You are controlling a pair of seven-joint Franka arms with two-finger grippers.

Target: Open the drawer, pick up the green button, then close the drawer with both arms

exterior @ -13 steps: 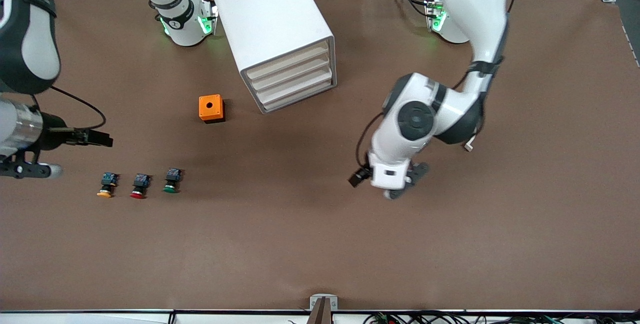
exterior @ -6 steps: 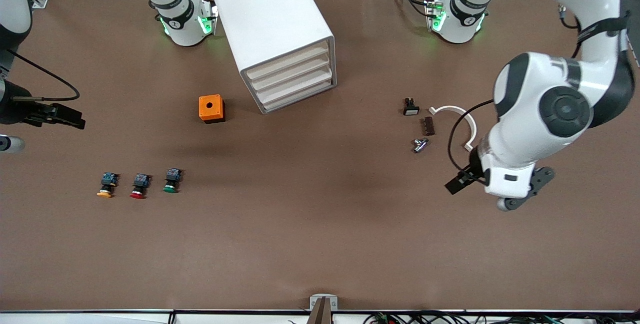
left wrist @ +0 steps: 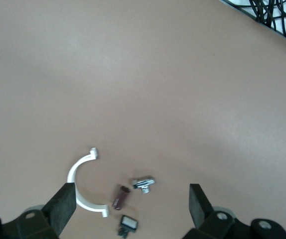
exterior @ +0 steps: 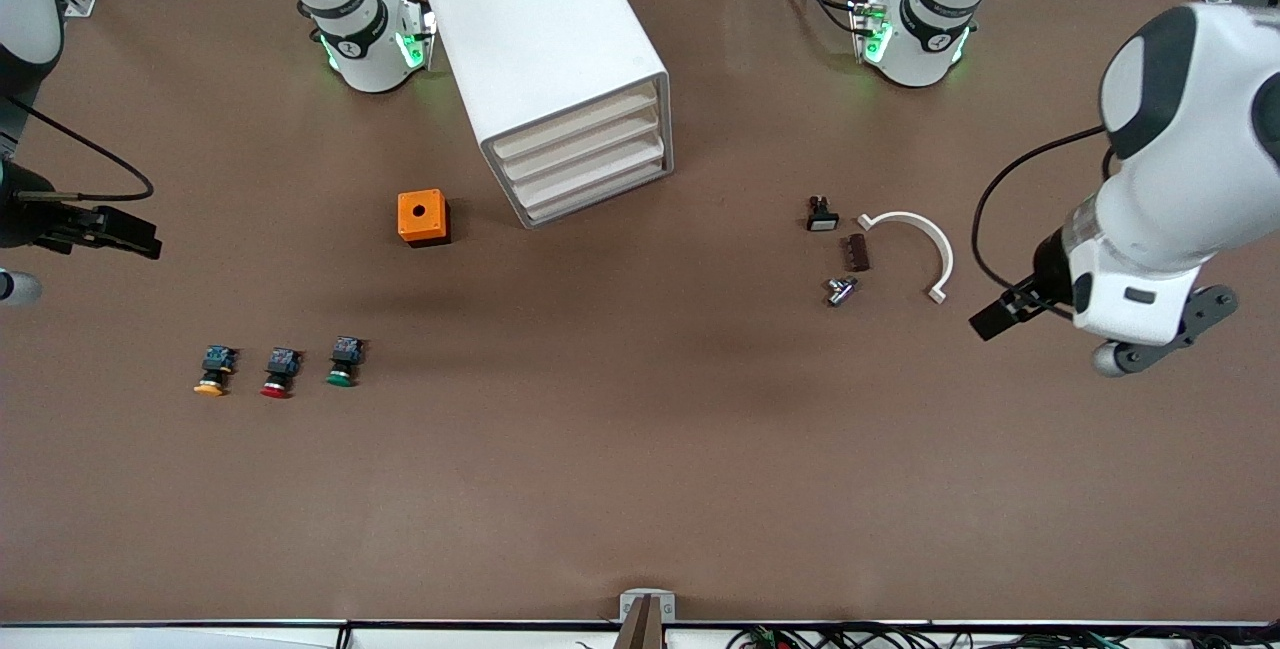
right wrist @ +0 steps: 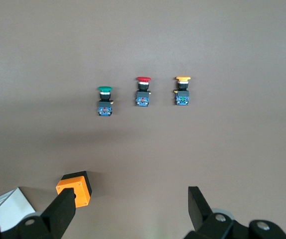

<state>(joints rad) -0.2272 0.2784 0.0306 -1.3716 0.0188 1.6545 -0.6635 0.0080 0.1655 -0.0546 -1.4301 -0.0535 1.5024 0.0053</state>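
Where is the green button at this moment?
The green button lies on the table toward the right arm's end, beside the red button, nearer to the front camera than the orange box.

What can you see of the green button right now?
The green button is a small push button with a round green mushroom cap, a black body and a bluish rear block. It lies on its side on the brown table, cap toward the front camera, at the end of a row of three beside the red-capped button. It sits apart from its neighbour; only the table touches it, and no gripper is near.
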